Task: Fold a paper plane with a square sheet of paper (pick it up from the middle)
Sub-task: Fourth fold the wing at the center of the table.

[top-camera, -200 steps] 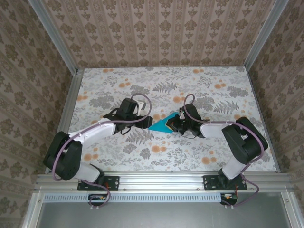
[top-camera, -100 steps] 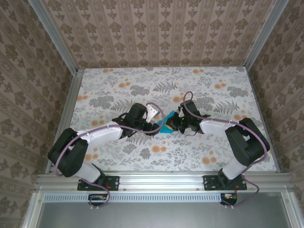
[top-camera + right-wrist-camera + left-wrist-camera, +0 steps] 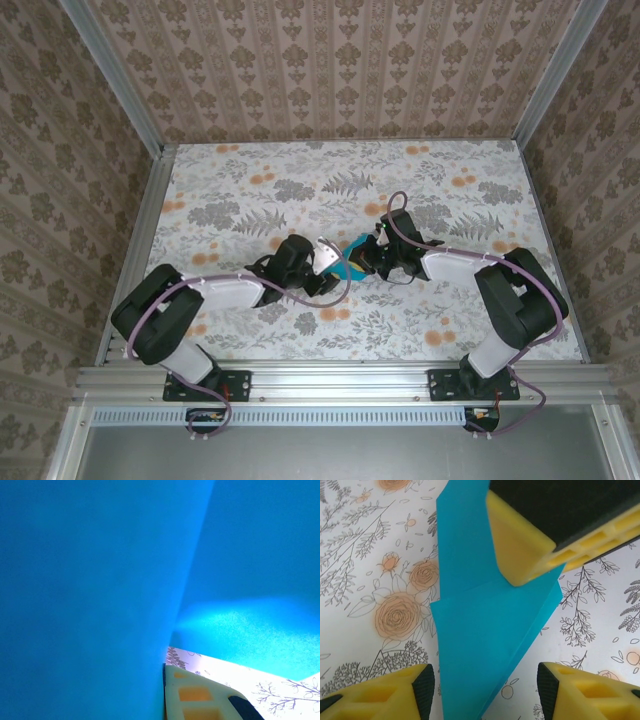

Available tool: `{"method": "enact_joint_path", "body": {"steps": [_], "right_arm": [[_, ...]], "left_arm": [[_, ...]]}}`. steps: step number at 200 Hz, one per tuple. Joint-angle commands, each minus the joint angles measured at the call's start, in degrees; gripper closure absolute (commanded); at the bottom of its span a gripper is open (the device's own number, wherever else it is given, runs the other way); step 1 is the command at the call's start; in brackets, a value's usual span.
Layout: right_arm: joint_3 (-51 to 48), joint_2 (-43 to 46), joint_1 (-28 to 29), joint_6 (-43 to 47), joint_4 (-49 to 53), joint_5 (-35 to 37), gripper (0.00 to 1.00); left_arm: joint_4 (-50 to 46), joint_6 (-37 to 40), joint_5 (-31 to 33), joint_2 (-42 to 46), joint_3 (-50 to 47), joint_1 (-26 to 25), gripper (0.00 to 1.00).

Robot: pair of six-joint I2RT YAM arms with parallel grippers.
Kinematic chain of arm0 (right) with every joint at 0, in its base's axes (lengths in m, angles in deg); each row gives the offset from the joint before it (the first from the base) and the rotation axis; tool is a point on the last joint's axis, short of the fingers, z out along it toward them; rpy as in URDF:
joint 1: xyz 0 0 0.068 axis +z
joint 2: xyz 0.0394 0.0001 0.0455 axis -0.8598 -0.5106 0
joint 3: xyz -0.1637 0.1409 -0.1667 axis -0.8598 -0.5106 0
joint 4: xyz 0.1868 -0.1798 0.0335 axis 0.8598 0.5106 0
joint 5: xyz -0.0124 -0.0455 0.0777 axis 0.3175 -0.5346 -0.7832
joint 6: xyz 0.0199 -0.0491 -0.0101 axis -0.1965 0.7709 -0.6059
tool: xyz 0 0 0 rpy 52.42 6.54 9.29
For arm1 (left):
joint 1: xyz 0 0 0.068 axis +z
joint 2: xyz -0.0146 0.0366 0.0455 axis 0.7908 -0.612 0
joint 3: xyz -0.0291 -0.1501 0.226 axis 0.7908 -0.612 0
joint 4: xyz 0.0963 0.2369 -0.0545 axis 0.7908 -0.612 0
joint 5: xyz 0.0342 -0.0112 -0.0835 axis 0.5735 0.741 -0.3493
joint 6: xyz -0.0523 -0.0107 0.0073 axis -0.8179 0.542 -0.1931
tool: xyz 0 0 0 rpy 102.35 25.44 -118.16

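The turquoise paper plane [image 3: 352, 263], a folded pointed dart with layered flaps, lies mid-table between the two grippers. In the left wrist view the paper plane [image 3: 480, 630] runs down between the pads of my left gripper [image 3: 485, 692], which is open; the left pad sits almost at the paper's edge, the right pad stands apart from it. My right gripper [image 3: 366, 256] is shut on the plane's far end; its yellow finger [image 3: 525, 545] rests on the paper. In the right wrist view the blue paper [image 3: 100, 590] lies against one finger [image 3: 200, 697]; the other finger is hidden behind it.
The floral tabletop [image 3: 250, 190] has metal rails along its left side [image 3: 140, 250] and near edge [image 3: 340, 375]. Patterned walls close in the back and both sides. Both arms reach inward and meet at the middle.
My left gripper has moved right to the plane's pointed end, now straddling it with narrower jaws. The right gripper has kept its hold and stayed in place.
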Motion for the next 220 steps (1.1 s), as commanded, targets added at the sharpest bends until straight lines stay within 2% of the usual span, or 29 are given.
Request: {"method": "enact_joint_path", "body": {"steps": [1, 66, 136, 160, 174, 190, 220], "right_arm": [[1.95, 0.85, -0.26, -0.95, 2.16, -1.43, 0.92], [2.93, 0.13, -0.35, -0.97, 3.33, -2.2, 0.91], [2.93, -0.99, -0.35, -2.09, 3.2, -3.0, 0.9], [3.01, -1.03, -0.43, -1.92, 3.76, -2.94, 0.89], [2.99, -0.72, -0.83, -1.55, 4.23, -3.09, 0.86], [2.53, 0.25, -1.85, -0.82, 4.73, -2.97, 0.77], [1.15, 3.79, -3.75, 0.98, 4.82, -2.4, 0.61]], "left_arm": [[4.65, 4.67, 1.32, -1.71, -0.39, -1.41, 0.44], [7.15, 7.94, 3.32, -5.75, 1.7, -2.25, 0.58], [9.68, 7.19, 3.08, -6.06, 1.72, -2.42, 0.63], [9.48, 7.03, 3.03, -6.54, 2.08, -2.38, 0.69], [9.56, 6.4, 3.29, -6.88, 1.98, -2.33, 0.75], [9.22, 5.59, 2.68, -7.03, 1.92, -2.35, 0.79], [8.2, 3.86, 1.17, -7.73, 2.14, -2.41, 0.82]]}}
